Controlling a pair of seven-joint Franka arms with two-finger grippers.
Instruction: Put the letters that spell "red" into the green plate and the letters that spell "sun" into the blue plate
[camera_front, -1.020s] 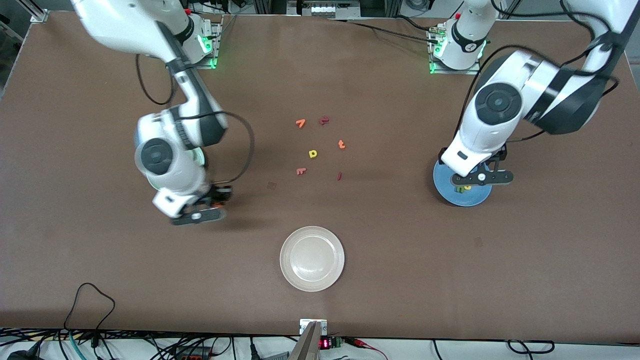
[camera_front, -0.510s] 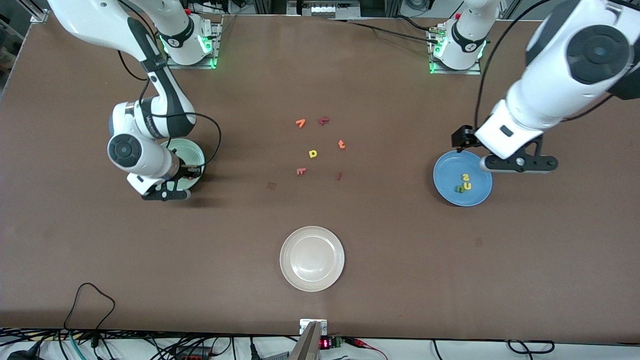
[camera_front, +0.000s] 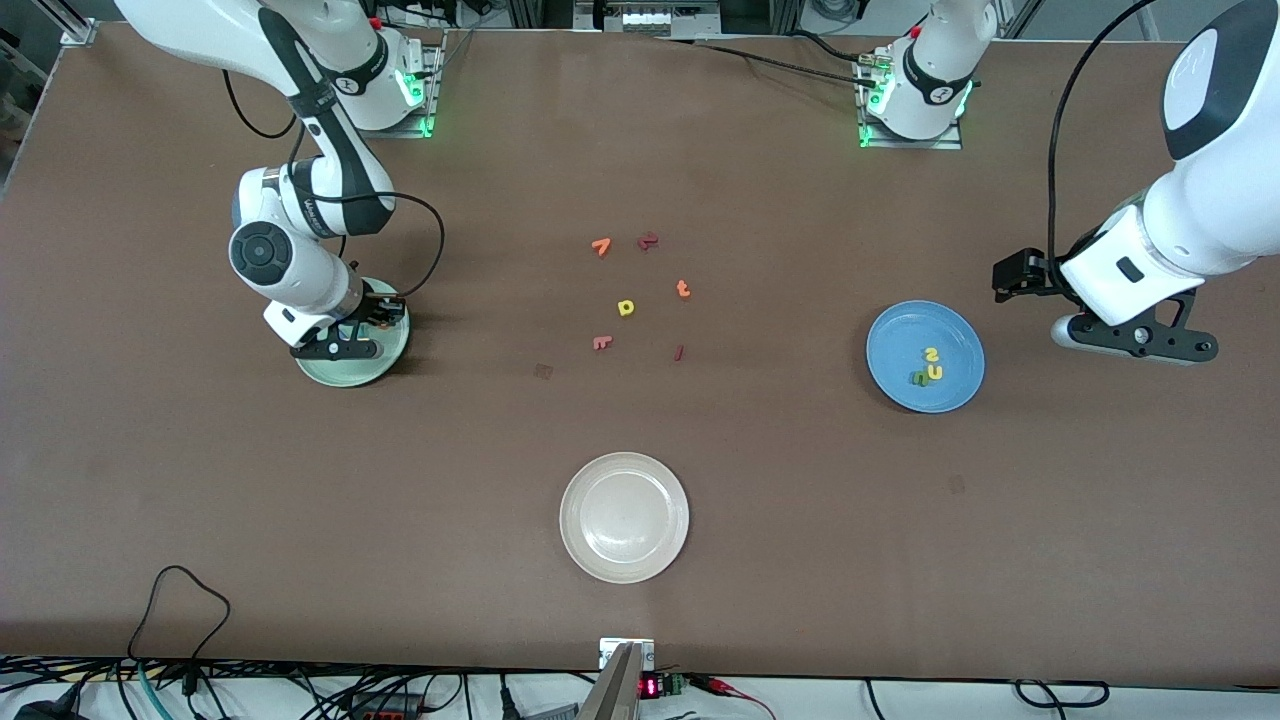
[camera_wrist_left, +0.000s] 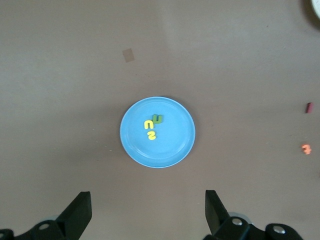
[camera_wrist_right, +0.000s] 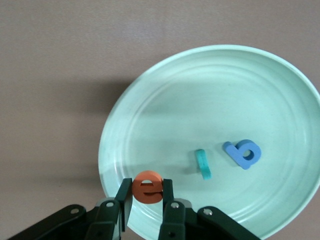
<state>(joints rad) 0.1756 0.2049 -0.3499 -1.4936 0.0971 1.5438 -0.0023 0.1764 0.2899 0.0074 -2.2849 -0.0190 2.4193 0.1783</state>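
Here, on the brown table (camera_front: 760, 480), three plates. At about nine o'clock from the table's middle in the front view, toward the right arm's end: green plate (camera_front: 352, 372), holding a teal "r" (camera_wrist_right: 202, 164) standing on its edge and a blue "d" (camera_wrist_right: 243, 153) lying flat, just beside each other, apart. Over the plate's rim: right gripper (camera_wrist_right: 146, 200), pinching an orange "e" (camera_wrist_right: 147, 187) flat between its fingertips; whether touching the plate, cannot tell.

At about three o'clock, toward the left arm's end: blue plate (camera_front: 925, 356), holding a yellow "s" (camera_wrist_left: 151, 135), a yellow "u" (camera_wrist_left: 148, 124) and a dark green "n" (camera_wrist_left: 158, 119), clustered near the plate's middle, the "u" touching the "n". Left gripper (camera_wrist_left: 147, 212) up in the air over bare table at three o'clock of the blue plate, fingers spread wide, holding nothing.

At six o'clock, nearest the front camera: cream-white plate (camera_front: 624, 517), with nothing in it.

Near the table's middle, loose on the surface and well apart from all plates: a yellow letter (camera_front: 626, 307), orange letters (camera_front: 601, 246), a dark red letter (camera_front: 648, 241) and a pink-red letter (camera_front: 601, 342).
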